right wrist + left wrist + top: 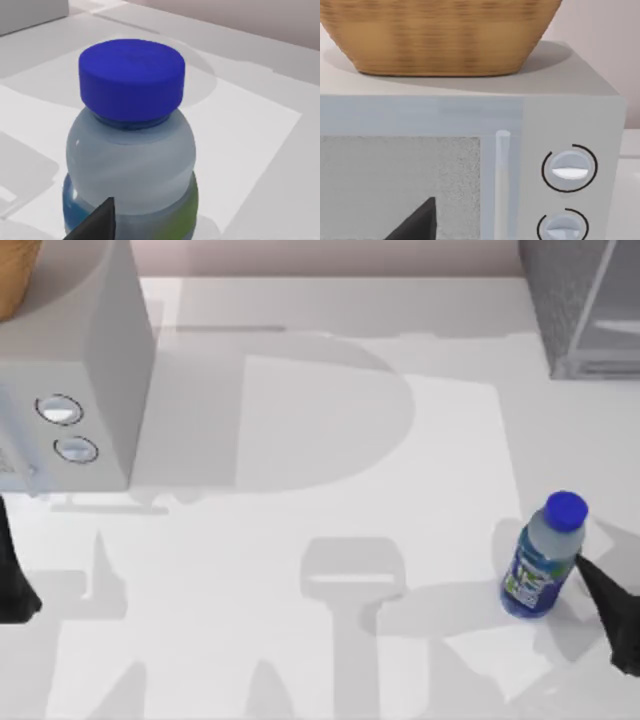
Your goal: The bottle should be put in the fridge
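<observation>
From above, the bench [330, 660] is a smooth white surface crossed by soft grey shadows. The bottle [542, 558] stands upright near its right side, a small clear plastic cylinder with a round blue cap and a blue-and-green label wrapped round its body. The right hand [612, 612], a dark pointed shape, sits just beside the bottle at the right edge; whether it is open or closed cannot be told. The fridge [585, 305], a dark grey speckled box with a lighter framed panel, stands at the far right corner, well apart from the bottle. A pale grey box [75, 370] with two round dials stands at the far left, and the left hand [12, 580] rests parked at the left edge below it.

The left wrist camera faces that box, its front panel grainy, with a woven tan basket [440, 35] on top.

The right wrist camera looks closely at the bottle's domed shoulder and flat-topped cap [132, 80], with one dark fingertip [97, 222] in front of the label.
</observation>
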`<action>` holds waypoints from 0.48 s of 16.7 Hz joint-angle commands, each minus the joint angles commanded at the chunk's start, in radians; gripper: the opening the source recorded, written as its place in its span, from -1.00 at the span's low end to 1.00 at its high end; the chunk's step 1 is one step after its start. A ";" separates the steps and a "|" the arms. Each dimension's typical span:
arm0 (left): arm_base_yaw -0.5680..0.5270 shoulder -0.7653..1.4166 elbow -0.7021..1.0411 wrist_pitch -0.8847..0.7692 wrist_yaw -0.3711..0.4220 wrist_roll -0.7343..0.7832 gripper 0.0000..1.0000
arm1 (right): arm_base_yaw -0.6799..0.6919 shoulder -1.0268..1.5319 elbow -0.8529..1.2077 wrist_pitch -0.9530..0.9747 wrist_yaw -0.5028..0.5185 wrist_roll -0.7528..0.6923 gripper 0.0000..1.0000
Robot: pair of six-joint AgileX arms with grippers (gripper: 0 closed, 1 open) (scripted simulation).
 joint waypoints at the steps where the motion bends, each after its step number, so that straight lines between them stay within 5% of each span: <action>1: 0.000 0.000 0.000 0.000 0.000 0.000 1.00 | -0.002 0.074 -0.003 0.066 -0.032 -0.009 1.00; 8: 0.000 0.000 0.000 0.000 0.000 0.000 1.00 | -0.015 0.433 -0.017 0.378 -0.184 -0.049 1.00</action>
